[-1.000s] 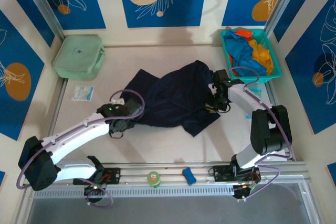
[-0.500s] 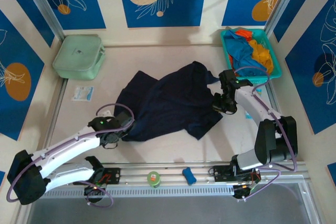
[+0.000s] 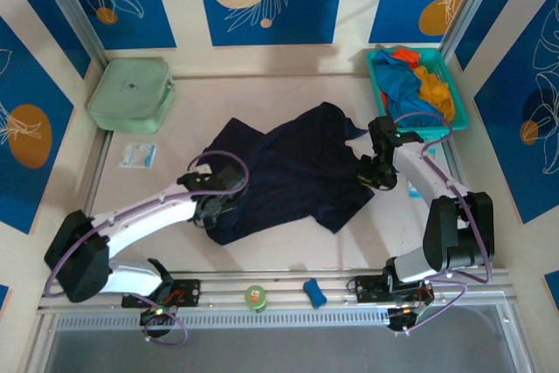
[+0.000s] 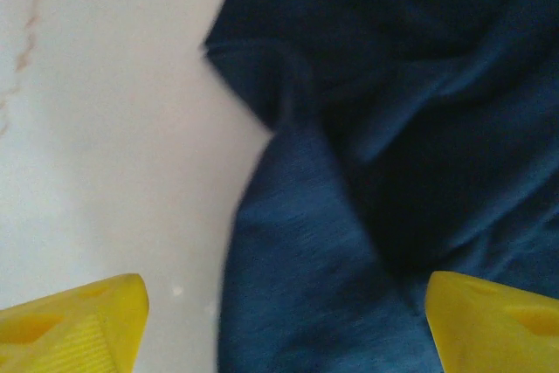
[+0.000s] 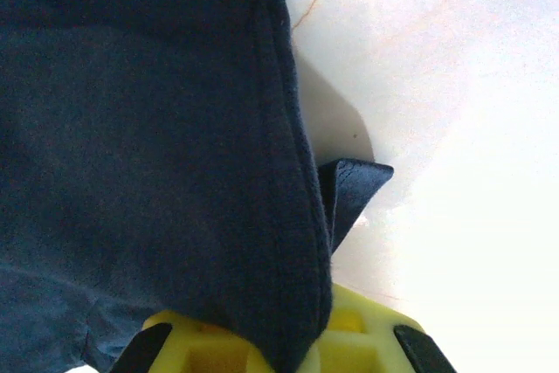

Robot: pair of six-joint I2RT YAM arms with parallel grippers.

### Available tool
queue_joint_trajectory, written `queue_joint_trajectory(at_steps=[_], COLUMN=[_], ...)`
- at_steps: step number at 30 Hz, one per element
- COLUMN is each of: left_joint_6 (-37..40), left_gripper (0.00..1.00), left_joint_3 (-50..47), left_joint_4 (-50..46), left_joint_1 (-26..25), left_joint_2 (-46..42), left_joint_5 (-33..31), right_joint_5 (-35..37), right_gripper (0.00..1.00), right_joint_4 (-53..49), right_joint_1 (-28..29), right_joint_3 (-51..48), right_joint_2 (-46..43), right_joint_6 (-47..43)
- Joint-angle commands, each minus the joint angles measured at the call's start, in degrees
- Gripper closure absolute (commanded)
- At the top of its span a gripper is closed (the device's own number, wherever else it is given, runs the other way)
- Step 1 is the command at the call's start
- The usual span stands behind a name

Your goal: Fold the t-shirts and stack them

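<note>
Top external: showed the navy t-shirt lying rumpled and unfolded mid-bench, with the left hand at its near-left edge and the right hand at its right edge. Showed a bright blue t-shirt, an orange t-shirt and a red t-shirt heaped in the teal basket at the far right corner, a pale green box at the far left, and blue-and-white patterned panels walling the pale bench. Judged the step as spreading the first shirt flat, with no fold made yet.

Left wrist: found the yellow fingertips standing well apart, gripping nothing, low over the line between navy cloth and bare bench.

Right wrist: found the right hand clamped together on a hem of the navy t-shirt, with cloth draped over the fingers. Judged the next move to call for a fresh left-side pinch at a corner or hem, then a pull both ways to flatten the cloth before folding.
</note>
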Motion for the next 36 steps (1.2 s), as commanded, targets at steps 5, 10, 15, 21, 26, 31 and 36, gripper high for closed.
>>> queue_joint_trajectory(at_steps=[5, 10, 15, 21, 26, 31, 36], left_joint_6=[3.32, 5.93, 9.23, 9.18, 6.46, 4.86, 5.86], left_gripper=[0.16, 0.16, 0.33, 1.00, 1.00, 0.97, 0.43], left_joint_3=[1.56, -1.18, -3.85, -5.87, -6.92, -11.78, -12.55], left_joint_4=[1.08, 5.26, 11.43, 10.64, 2.02, 2.61, 6.23], left_joint_1=[1.80, 5.90, 10.10, 12.03, 13.71, 17.32, 17.66], left_joint_2=[6.73, 6.16, 7.24, 6.30, -2.18, -9.38, -6.91], left_joint_5=[0.34, 0.64, 3.55, 4.21, 0.55, 2.12, 6.62], right_joint_5=[0.67, 0.05, 0.04, 0.40, 0.87, 0.28, -1.45], right_gripper=[1.00, 1.00, 1.00, 1.00, 1.00, 1.00, 0.99], right_joint_4=[-1.34, -0.61, -0.37, -1.04, -1.41, -0.05, 0.92], right_joint_1=[-1.67, -2.55, -3.47, -6.69, -10.82, -13.68, -14.06], right_joint_3=[-1.56, -2.40, -3.12, -3.15, -3.63, -5.47, -6.40], right_joint_2=[-1.61, -1.55, -1.49, -2.64, -4.81, -5.85, -5.35], right_joint_6=[-0.82, -1.54, -2.00, -3.20, -2.80, -1.42, -1.33])
